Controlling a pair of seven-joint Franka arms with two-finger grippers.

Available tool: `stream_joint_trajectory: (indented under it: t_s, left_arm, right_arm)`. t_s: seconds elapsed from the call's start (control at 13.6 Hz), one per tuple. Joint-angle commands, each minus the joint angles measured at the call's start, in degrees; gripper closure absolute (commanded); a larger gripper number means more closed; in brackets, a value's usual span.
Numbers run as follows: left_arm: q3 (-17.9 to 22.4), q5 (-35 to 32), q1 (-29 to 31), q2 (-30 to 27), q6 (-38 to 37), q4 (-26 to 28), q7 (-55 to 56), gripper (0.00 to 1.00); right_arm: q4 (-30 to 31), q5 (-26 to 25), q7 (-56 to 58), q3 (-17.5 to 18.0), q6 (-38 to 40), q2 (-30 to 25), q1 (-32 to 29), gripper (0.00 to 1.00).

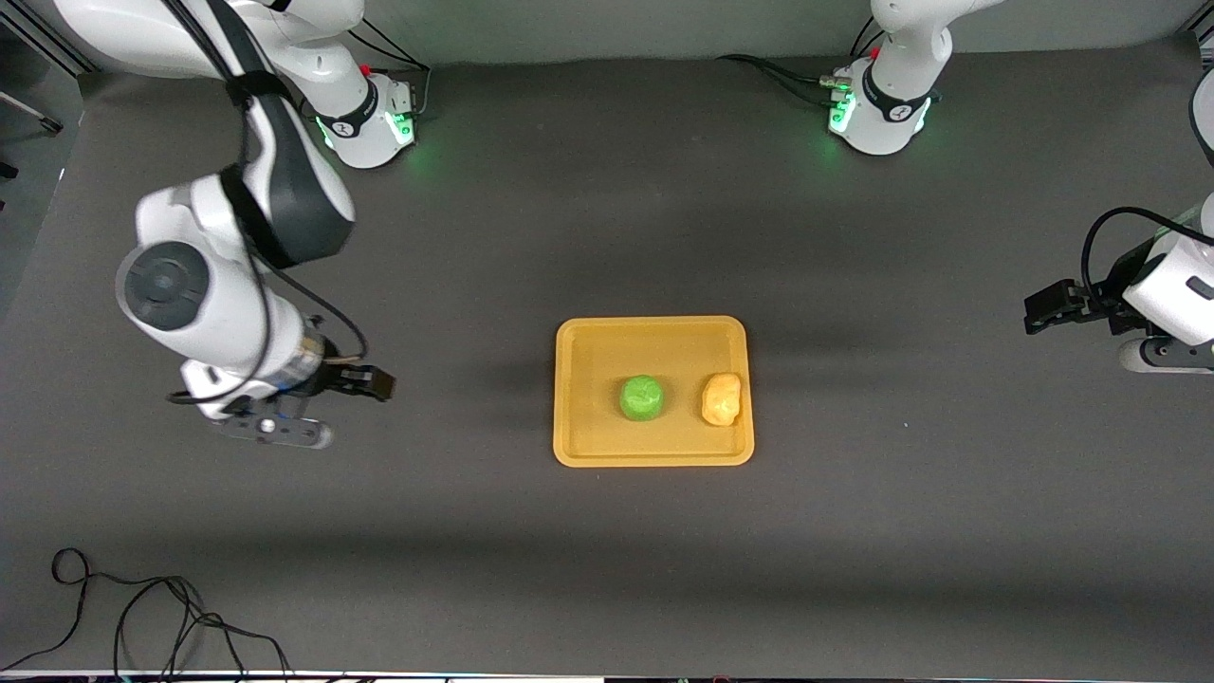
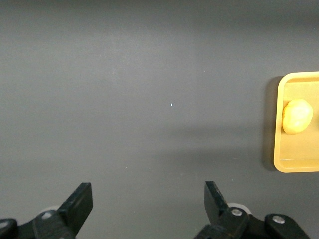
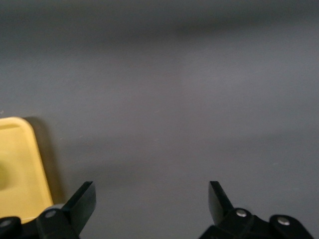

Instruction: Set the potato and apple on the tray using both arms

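Observation:
The yellow-orange tray (image 1: 607, 370) lies in the middle of the table. The green apple (image 1: 642, 397) sits on it near the centre. The lumpy yellow potato (image 1: 722, 398) sits on it beside the apple, by the rim toward the left arm's end. My right gripper (image 1: 382, 383) is open and empty over bare table off the tray's right-arm end. My left gripper (image 1: 1036, 311) is open and empty over bare table toward the left arm's end. The left wrist view shows the open left gripper (image 2: 147, 191), the tray's edge (image 2: 299, 159) and the potato (image 2: 297, 116). The right wrist view shows the open right gripper (image 3: 152, 191) and a tray corner (image 3: 20, 164).
A loose black cable (image 1: 142, 617) lies on the table at the edge nearest the front camera, toward the right arm's end. The two arm bases (image 1: 370, 119) (image 1: 877, 109) stand along the table's edge farthest from that camera. Dark grey table surrounds the tray.

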State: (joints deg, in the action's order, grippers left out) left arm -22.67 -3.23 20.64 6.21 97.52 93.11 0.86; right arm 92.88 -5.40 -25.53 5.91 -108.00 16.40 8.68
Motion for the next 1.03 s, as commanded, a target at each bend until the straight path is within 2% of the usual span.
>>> stream_joint_trajectory:
  t_s: [0.0,0.15,0.29,0.37,0.52,0.66,0.96]
  left_arm:
    - [-0.1,0.7,0.5,-0.6,0.7,0.8,-1.2,0.00]
    - [-0.1,0.7,0.5,-0.6,0.8,0.8,-1.2,0.00]
    - [-0.1,0.7,0.5,-0.6,0.8,0.8,-1.2,0.00]
    - [-0.1,0.7,0.5,-0.5,0.8,0.8,-1.2,0.00]
    - [-0.1,0.7,0.5,-0.6,1.0,1.0,-1.2,0.00]
    - [-0.1,0.7,0.5,-0.5,1.1,1.1,-1.2,0.00]
    - [-0.1,0.6,0.4,-0.6,1.1,1.1,-1.2,0.00]
  right_arm:
    - [8.4,1.4,7.4,-6.0,-2.1,-9.0,0.8,0.00]
    - [8.1,2.0,9.9,-9.8,-0.6,-11.1,0.8,0.00]
    - [6.3,4.9,11.4,-12.0,3.8,-12.5,0.8,0.00]
    - [3.0,6.0,12.9,-12.8,6.5,-11.9,0.7,0.00]
    - [-0.4,8.5,13.0,-13.0,12.1,-11.3,0.5,0.00]
    - [-0.1,10.4,13.0,-14.3,12.1,-11.8,0.7,0.00]
    - [0.8,10.2,16.4,-14.3,12.2,-11.9,1.0,0.00]
